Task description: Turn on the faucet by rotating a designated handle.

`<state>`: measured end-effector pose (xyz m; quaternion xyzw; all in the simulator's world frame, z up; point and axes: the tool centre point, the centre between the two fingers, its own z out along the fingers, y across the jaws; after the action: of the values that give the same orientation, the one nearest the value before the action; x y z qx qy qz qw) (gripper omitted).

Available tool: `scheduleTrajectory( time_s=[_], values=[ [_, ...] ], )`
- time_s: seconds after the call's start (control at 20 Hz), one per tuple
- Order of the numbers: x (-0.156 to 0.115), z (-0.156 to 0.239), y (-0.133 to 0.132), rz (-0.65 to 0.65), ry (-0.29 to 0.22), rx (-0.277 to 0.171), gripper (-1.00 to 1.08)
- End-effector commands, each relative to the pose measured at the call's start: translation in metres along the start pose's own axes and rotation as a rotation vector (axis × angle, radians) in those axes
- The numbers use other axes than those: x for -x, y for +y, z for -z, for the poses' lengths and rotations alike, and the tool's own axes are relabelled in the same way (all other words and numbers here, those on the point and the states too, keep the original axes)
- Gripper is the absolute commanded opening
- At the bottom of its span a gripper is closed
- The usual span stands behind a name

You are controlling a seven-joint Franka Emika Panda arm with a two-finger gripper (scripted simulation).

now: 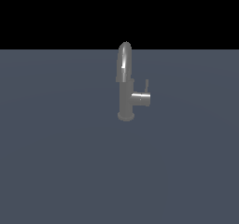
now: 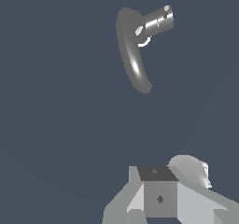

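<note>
The grey metallic faucet (image 1: 126, 90) stands upright on the flat grey-blue floor, its arched spout (image 1: 124, 59) rising at the top. A short stub (image 1: 141, 99) sticks out toward the exterior view's right. The handle (image 1: 146, 86), a thin dark rod, stands up from that stub. In the wrist view the faucet (image 2: 133, 50) shows from above, with the stub (image 2: 158, 20) beside the curved spout. Grey parts of my gripper (image 2: 158, 202) fill the frame's edge, well apart from the faucet. Its fingertips show within the frame. The exterior view does not show the arm.
The grey-blue floor (image 1: 56, 162) stretches around the faucet on all sides. A black background lies beyond its far edge (image 1: 46, 49). No other objects show.
</note>
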<state>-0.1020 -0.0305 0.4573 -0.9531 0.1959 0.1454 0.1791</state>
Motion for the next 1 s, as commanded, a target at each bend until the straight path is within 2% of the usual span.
scheduleTrajectory(
  time_s=[0.0, 0.95],
  values=[
    [-0.016, -0.001, -0.001, -0.04, -0.035, -0.038, -1.0],
    [-0.141, -0.033, 0.014, -0.355, -0.32, -0.351, -1.0]
  ],
)
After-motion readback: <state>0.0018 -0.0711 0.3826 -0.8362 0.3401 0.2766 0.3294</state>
